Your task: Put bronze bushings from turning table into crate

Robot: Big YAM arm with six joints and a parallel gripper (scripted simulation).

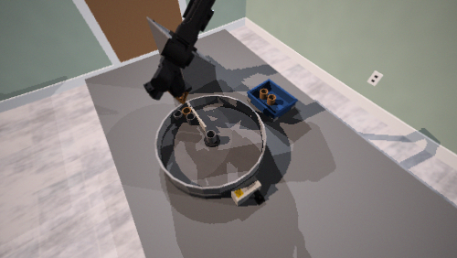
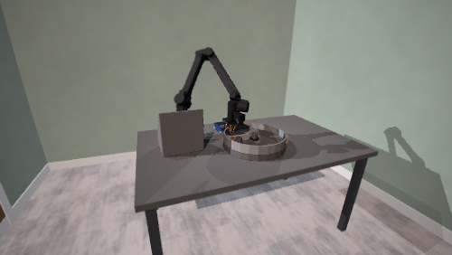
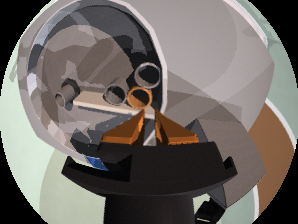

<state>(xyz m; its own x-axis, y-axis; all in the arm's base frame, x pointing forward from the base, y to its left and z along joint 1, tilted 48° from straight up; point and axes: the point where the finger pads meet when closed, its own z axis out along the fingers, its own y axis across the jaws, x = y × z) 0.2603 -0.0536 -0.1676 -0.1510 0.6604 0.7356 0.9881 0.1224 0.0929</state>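
Note:
The round turning table [image 1: 210, 145] has a low grey wall and a pale bar across its floor. One bronze bushing [image 1: 185, 110] stands at its far left rim, between two steel bushings [image 1: 177, 114] [image 1: 191, 118]. The turning table's hub [image 1: 210, 137] stands at the centre. My gripper [image 1: 183, 97] hangs just above the bronze bushing, its fingers narrowly open with nothing between them. In the wrist view the bronze bushing [image 3: 140, 99] lies just beyond the fingertips. The blue crate [image 1: 271, 98] holds two bronze bushings [image 1: 263, 93] [image 1: 271, 99].
A grey upright box [image 2: 181, 132] stands on the table behind the turning table [image 2: 255, 140]. A small beige block with a yellow mark [image 1: 246, 192] sits against the near rim. The table edge runs close behind the crate.

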